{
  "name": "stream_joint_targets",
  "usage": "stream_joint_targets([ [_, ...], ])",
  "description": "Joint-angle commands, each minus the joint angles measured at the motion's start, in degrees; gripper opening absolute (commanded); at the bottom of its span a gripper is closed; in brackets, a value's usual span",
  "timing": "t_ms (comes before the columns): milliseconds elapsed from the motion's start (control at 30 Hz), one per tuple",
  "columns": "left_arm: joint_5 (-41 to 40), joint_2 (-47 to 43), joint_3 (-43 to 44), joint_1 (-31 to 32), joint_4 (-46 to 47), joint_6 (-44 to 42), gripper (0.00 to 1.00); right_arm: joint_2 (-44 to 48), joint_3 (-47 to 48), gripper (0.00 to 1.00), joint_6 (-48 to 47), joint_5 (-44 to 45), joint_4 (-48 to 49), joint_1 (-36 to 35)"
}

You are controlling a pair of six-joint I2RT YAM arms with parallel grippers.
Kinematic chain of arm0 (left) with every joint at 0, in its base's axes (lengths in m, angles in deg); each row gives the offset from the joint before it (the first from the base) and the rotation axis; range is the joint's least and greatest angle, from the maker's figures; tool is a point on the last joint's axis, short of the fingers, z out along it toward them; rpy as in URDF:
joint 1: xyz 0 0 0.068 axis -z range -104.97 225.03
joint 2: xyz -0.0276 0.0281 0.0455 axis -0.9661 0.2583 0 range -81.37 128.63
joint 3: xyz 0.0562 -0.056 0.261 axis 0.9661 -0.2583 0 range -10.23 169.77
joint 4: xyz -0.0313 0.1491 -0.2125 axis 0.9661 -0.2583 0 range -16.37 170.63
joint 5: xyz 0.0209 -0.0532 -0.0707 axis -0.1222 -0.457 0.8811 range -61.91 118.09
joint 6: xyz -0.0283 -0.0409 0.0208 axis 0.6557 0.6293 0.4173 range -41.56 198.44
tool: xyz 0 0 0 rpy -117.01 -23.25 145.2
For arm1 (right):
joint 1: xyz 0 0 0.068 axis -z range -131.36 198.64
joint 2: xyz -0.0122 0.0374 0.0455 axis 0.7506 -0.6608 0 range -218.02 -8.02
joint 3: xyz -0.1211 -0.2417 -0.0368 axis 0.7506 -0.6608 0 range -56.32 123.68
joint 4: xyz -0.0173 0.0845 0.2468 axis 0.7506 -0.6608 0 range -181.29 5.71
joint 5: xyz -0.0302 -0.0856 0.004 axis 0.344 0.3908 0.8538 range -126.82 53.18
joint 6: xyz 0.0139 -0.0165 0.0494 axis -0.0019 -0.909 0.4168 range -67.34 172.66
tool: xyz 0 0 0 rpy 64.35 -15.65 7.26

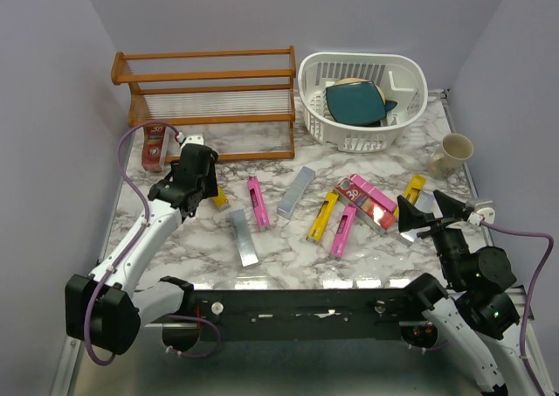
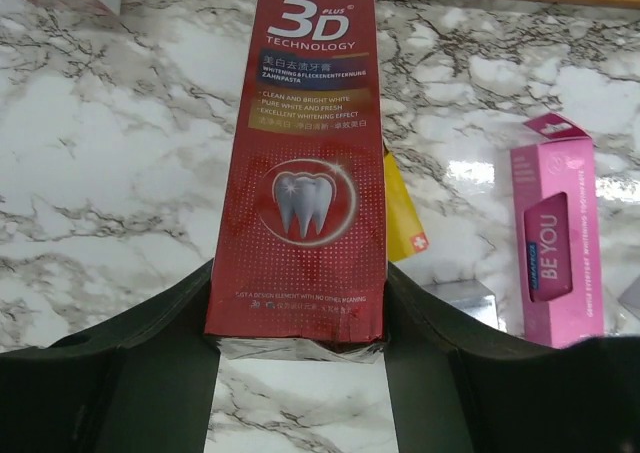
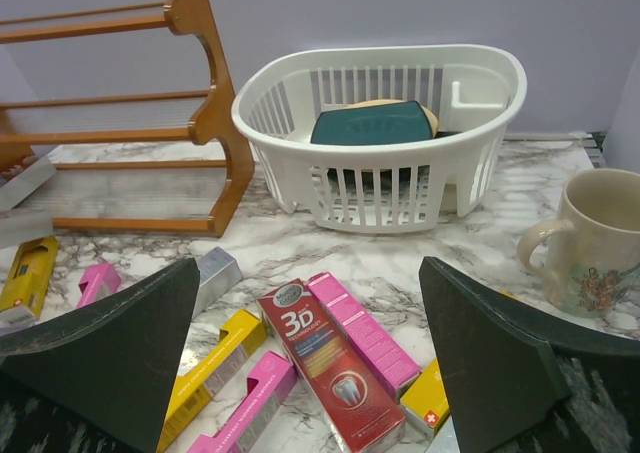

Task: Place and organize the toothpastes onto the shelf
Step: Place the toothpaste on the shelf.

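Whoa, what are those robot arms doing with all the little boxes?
The left hand is gripping a red 3D toothpaste carton by its end, near the orange-brown wooden shelf. The right hand is wide open above the scattered cartons on the marble table, holding nothing. One carton is on the shelf already.

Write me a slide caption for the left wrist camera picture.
Left claw gripping a red toothpaste box, marble table behind, pink box to its right.
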State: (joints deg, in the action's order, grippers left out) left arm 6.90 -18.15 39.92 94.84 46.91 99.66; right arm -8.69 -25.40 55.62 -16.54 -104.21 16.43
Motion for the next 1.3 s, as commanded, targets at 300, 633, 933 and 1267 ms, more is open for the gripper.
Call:
stream_joint_targets([
  [300, 7.6, 3.6, 0.0, -9.4, 13.1, -8.6, 0.61, 16.4, 1.8, 1.0, 1.3, -0.8, -1.4, -0.3],
  [633, 5.9, -7.7, -8.0, -9.4, 23.1, -10.0, 0.55, 16.5, 1.6, 1.0, 1.4, -1.0, -1.3, -0.8],
  [933, 5.7, -2.8, -9.5, -11.6, 31.7, -11.8, 0.56, 16.6, 1.7, 1.0, 1.3, -1.1, -1.3, -1.1],
  [1267, 12.5, 9.4, -9.7, -17.5, 44.6, -12.4, 0.57, 16.5, 1.8, 1.0, 1.3, -1.2, -1.6, -1.4],
])
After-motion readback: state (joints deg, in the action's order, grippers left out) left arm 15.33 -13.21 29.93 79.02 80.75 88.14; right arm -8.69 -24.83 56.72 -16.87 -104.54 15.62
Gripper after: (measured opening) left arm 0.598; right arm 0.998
